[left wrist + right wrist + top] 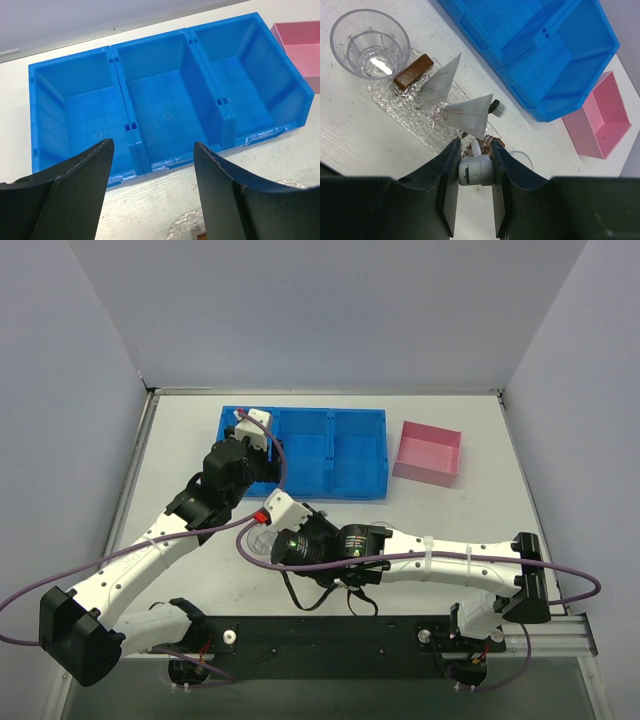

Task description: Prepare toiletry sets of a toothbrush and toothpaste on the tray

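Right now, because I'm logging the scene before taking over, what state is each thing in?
Left pincer: open, holding nothing.
Right pincer: shut on a white piece, likely the white toothbrush.
Blue bin: all three compartments empty.
Pink box: empty.
Glass: upright, empty.
Toothpaste tubes: both on the tray.
Brown bar: lying on the tray.

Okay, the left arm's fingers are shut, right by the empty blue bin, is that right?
Not quite: the left fingers are open, spread wide with nothing between them, as the left wrist view shows. They are by the blue bin, and it is empty, as you said.
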Controlling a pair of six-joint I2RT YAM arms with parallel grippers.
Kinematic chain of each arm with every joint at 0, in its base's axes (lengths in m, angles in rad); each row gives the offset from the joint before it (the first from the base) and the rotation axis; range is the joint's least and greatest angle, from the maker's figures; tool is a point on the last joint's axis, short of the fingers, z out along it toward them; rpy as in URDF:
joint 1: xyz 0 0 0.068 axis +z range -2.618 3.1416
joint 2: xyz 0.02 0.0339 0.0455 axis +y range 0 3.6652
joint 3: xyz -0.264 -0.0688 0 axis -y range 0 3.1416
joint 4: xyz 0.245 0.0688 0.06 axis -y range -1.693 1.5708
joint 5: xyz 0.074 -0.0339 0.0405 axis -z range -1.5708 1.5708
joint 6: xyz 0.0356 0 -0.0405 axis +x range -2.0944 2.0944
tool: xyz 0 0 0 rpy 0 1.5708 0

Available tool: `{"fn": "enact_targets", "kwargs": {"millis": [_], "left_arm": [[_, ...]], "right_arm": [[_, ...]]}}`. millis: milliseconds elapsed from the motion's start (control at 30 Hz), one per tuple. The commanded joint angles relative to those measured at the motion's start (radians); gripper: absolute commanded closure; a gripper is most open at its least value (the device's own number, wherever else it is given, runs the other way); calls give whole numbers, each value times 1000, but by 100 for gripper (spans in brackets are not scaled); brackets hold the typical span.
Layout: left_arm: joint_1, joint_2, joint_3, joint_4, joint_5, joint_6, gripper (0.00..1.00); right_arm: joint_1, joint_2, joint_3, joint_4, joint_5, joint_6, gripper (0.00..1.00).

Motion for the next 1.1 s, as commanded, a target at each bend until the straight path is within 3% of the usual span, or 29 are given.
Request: {"fn": "enact_targets", "kwargs": {"millis": [0, 1067], "left_arm": [[4, 1, 49, 21, -7, 1, 25], [4, 1, 48, 20, -1, 1, 25]], "right_arm": [[-6, 20, -17, -2, 13, -31, 100], [-88, 75, -51, 19, -83, -56, 100]]}}
